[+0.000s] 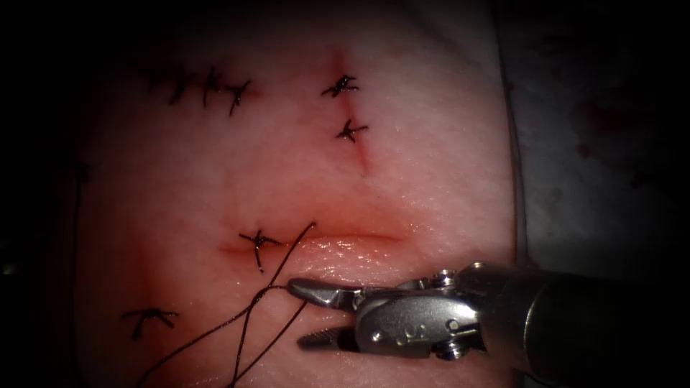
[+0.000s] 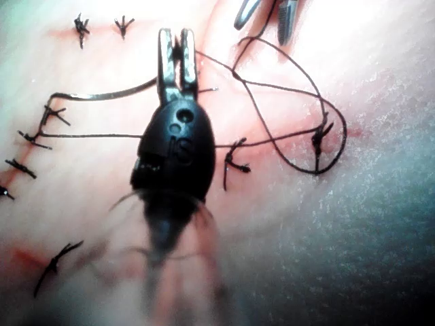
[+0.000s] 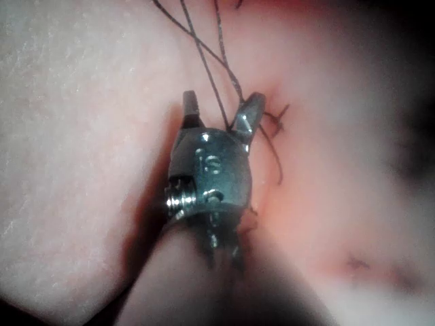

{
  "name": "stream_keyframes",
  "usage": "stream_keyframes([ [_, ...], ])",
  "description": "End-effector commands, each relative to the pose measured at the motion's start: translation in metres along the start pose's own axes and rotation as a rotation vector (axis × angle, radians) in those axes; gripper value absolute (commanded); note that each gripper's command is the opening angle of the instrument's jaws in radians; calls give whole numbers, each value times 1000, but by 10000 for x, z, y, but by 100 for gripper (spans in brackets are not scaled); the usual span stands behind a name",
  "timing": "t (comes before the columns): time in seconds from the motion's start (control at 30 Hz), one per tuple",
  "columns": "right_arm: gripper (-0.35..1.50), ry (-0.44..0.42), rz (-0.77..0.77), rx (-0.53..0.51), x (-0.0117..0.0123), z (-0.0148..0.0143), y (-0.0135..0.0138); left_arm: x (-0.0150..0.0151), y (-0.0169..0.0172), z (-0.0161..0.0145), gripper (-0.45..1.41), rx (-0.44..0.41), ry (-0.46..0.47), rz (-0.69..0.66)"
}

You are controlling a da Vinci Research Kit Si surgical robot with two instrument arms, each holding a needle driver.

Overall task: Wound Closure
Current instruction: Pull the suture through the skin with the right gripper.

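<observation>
The right claw (image 1: 305,312) gapes, holding nothing, thread (image 1: 248,327) running between its jaws below the cut (image 1: 338,241). The left claw (image 2: 177,54) pinches the needle (image 2: 109,95). We fear closing the right claw could cut or snag the thread.

The endoscope looks down from above and in front at the tissue (image 1: 402,187), fairly near. Each wrist view faces along my shaft, very close on my left tool (image 2: 177,51) or right tool (image 3: 221,109). All three share the thread (image 1: 248,316) by the cut (image 1: 338,241).
</observation>
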Motion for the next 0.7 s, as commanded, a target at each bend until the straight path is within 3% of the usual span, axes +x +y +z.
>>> stream_keyframes([
  [0.03, 96, 1, -3, -3, -1, 15, 1, -6, 1, 6, -45, 1, 3, 0],
  [0.17, 86, -25, -15, -3, -2, 23, 1, -5, 2, 6, -45, 2, 3, 1],
  [0.23, 67, -31, -17, 0, -2, 25, 0, -5, 3, 7, -45, -1, 4, -4],
  [0.3, -20, -64, -21, 18, -2, 23, -4, -5, 3, 8, -45, -5, 4, -3],
  [0.33, -35, -90, 24, 41, -3, 21, -5, -5, 3, 8, -45, -4, 4, -3],
  [0.37, -35, -143, 51, 72, -3, 20, -5, -6, 3, 9, -45, -4, 4, -3],
  [0.43, -35, -168, 46, 101, -2, 16, -8, -7, 3, 9, -45, -7, 4, -9],
  [0.53, -35, -159, 38, 99, 6, 3, -19, -11, 2, 11, -45, -9, 4, -15],
  [0.7, -35, -95, 47, 99, 48, -28, -53, -22, 3, 16, -45, -23, -4, -34],
])
